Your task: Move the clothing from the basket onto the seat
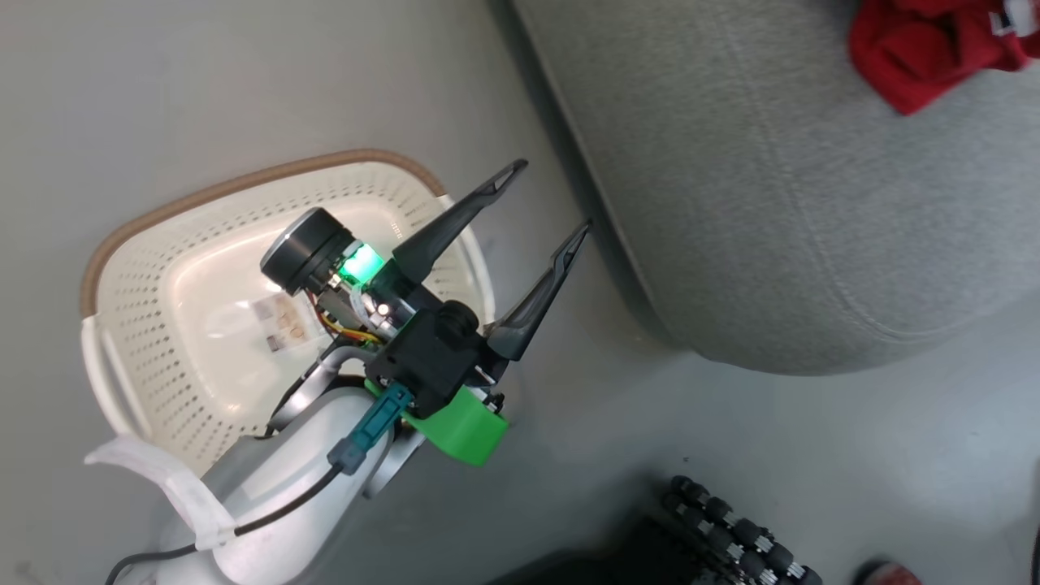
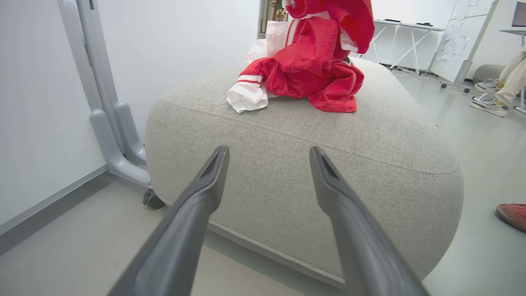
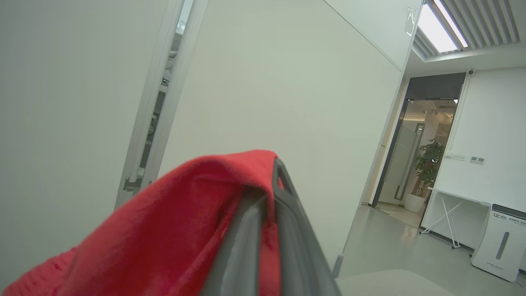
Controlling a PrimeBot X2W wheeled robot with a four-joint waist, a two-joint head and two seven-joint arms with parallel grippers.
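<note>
The clothing (image 2: 312, 70) sits heaped on the seat (image 2: 287, 172), with red cloth pinched between the closed fingers of the right gripper (image 3: 271, 183). It is bunched, with no clear long axis. In the left wrist view a striped cuff trails left. The left gripper (image 1: 552, 195) is spread wide, gripping nothing, between the basket (image 1: 122, 268) and the seat.

Red, white-striped clothing (image 2: 312, 61); light-grey seat (image 2: 287, 164); cream basket (image 1: 146, 341), brown rim.

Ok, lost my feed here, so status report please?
Left gripper open, empty, by seat. Right gripper shut on clothing; more piled on seat. None seen in basket. Nothing blocking.
</note>
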